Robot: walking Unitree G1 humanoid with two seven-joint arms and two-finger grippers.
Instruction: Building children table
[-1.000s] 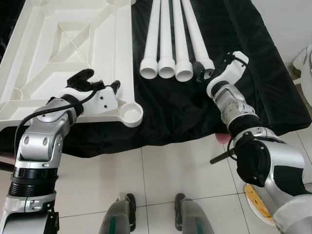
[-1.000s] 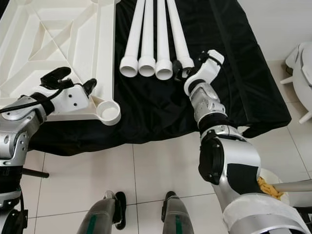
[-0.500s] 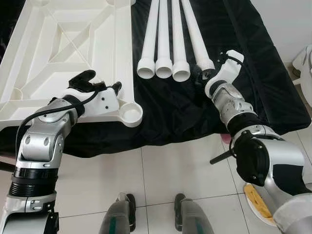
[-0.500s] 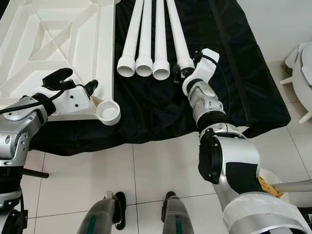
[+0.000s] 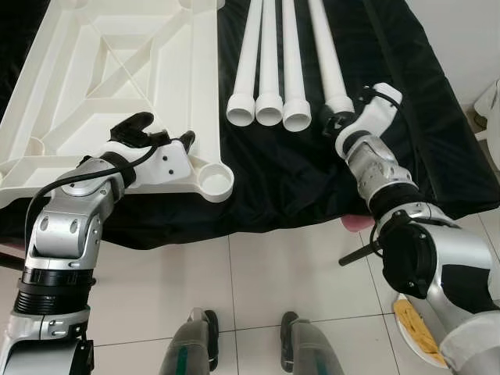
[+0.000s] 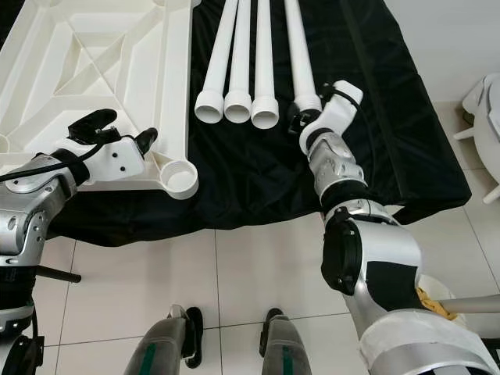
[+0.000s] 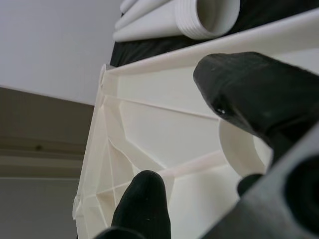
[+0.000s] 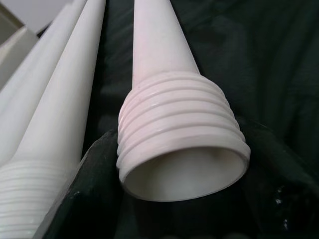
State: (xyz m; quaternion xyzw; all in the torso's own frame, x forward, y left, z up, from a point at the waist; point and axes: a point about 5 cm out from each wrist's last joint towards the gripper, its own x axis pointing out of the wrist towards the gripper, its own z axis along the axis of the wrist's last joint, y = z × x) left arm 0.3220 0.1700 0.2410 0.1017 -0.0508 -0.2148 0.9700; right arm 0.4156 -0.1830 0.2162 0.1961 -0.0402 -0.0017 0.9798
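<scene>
Both grippers at the white plastic parts, laid on a black cloth-covered table (image 5: 273,168).

Right gripper (image 6: 301,119): fingers (image 8: 82,199) clamped on threaded end of rightmost long white plastic tube leg (image 5: 334,74); three more white tube legs (image 5: 268,70) lie side by side just left of it. Left gripper (image 5: 160,133): fingers (image 7: 249,94) apart, over the inside of upturned white ribbed plastic tabletop (image 5: 101,70), beside its round corner socket (image 5: 212,183). White tiled floor (image 5: 258,289) below.
</scene>
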